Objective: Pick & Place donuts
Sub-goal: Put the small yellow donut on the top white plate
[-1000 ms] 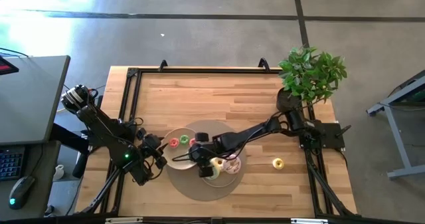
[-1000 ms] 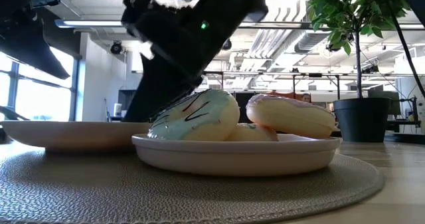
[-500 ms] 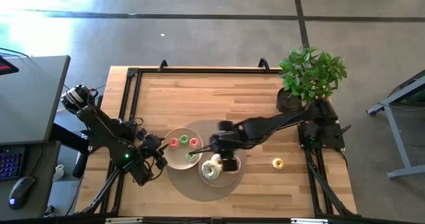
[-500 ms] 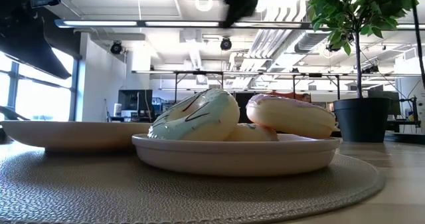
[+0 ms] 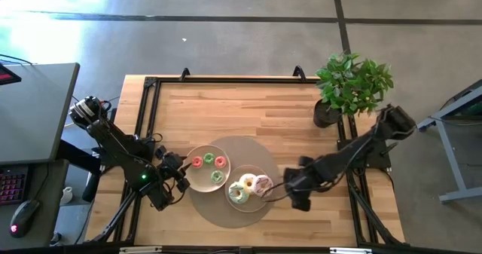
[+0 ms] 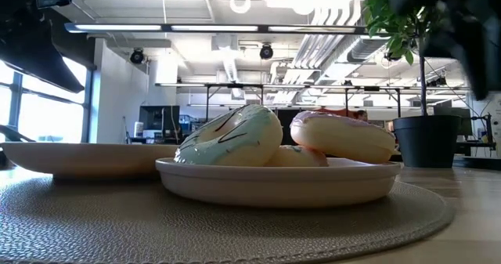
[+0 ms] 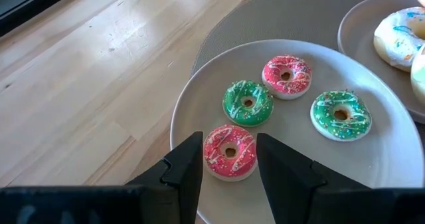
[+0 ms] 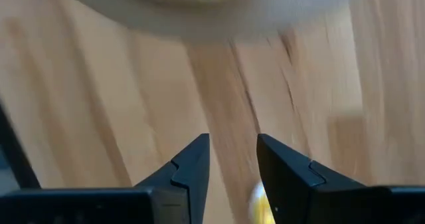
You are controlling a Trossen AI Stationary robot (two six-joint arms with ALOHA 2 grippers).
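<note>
Four mini donuts, two red (image 7: 230, 152) (image 7: 287, 75) and two green (image 7: 248, 102) (image 7: 340, 114), lie flat on the left pale plate (image 5: 194, 180). Three larger donuts, green (image 5: 238, 193), white (image 5: 247, 182) and pink (image 5: 262, 184), rest on the right plate (image 6: 274, 184). My left gripper (image 7: 229, 139) is open and hovers at the left plate's rim, its fingers on either side of the nearer red mini donut. My right gripper (image 5: 295, 195) is open over bare wood right of the mat. A bit of a yellow donut (image 8: 256, 201) shows by its fingers; in the high view the arm hides it.
Both plates sit on a round grey mat (image 5: 226, 209). A potted plant (image 5: 350, 84) stands at the table's far right corner. Bare wood lies far of the mat and at the table's right side. Black frame rails run along the table's edges.
My right gripper has swung away from the left plate, across the plate of larger donuts, toward the table's right, and now hangs over bare wood beside the mat. As it left, a green mini donut came into view on the left plate.
</note>
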